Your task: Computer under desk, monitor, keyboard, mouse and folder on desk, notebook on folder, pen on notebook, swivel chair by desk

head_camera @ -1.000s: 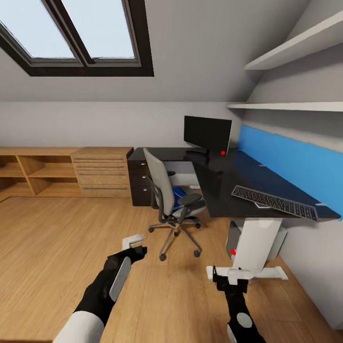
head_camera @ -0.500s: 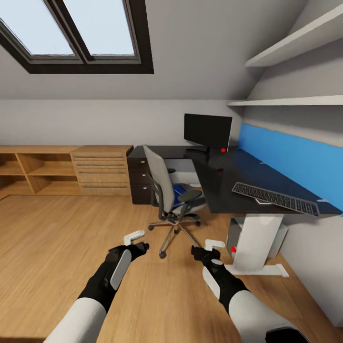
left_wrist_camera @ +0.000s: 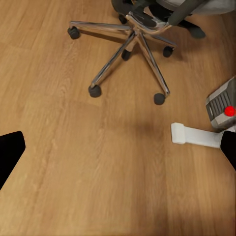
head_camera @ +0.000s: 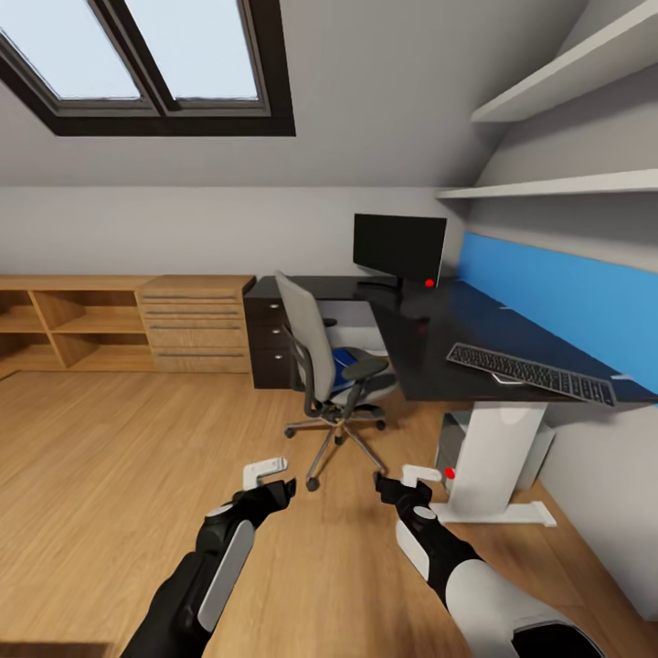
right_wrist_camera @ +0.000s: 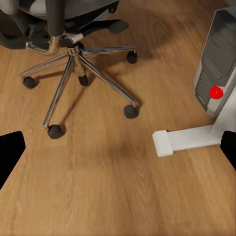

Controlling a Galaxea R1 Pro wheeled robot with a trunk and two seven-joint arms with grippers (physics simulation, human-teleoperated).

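The swivel chair (head_camera: 322, 364) stands on the floor in front of the desk (head_camera: 429, 340), turned partly away from it. The blue folder (head_camera: 344, 364) lies on its seat. On the glossy black top, the monitor (head_camera: 399, 245) stands at the far corner and the keyboard (head_camera: 530, 373) lies near the front end. The computer (head_camera: 450, 445) sits under the desk beside the white leg. I cannot make out the mouse, notebook or pen. My left gripper (head_camera: 270, 482) and right gripper (head_camera: 402, 482) hover open and empty over the floor, short of the chair's chrome base (left_wrist_camera: 129, 45).
A light wooden drawer chest and shelf unit (head_camera: 128, 324) run along the back wall at left. The desk's white foot (right_wrist_camera: 186, 139) lies on the floor just right of my grippers. Wall shelves (head_camera: 548, 187) hang above a blue panel (head_camera: 567, 306). Open wooden floor spreads to the left.
My right arm has swung in from beside the desk leg to the middle, level with the left gripper. The left gripper dropped slightly. The view has crept forward and tilted a little.
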